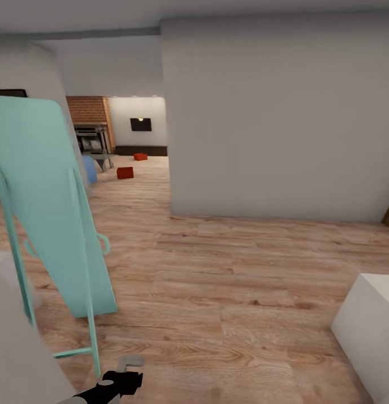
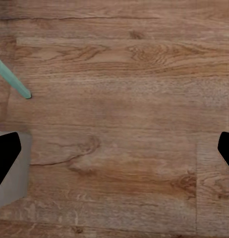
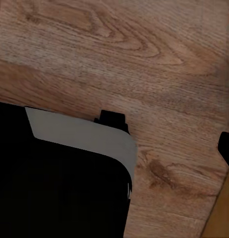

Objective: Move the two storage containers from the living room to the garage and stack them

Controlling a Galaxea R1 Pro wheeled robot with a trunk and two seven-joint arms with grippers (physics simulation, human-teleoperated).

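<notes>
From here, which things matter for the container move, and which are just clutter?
Job:
near red box
far red box
living room floor

Clutter:
turquoise ironing board
brick fireplace
wall TV
white block

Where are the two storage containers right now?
Head view: both storage containers sit far ahead-left on the living room planks, past the white wall's corner, near the brick fireplace.

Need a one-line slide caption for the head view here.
From a wood-plank hallway, two red-orange storage containers sit far off on the living room floor beyond a tilted teal ironing board.
</notes>
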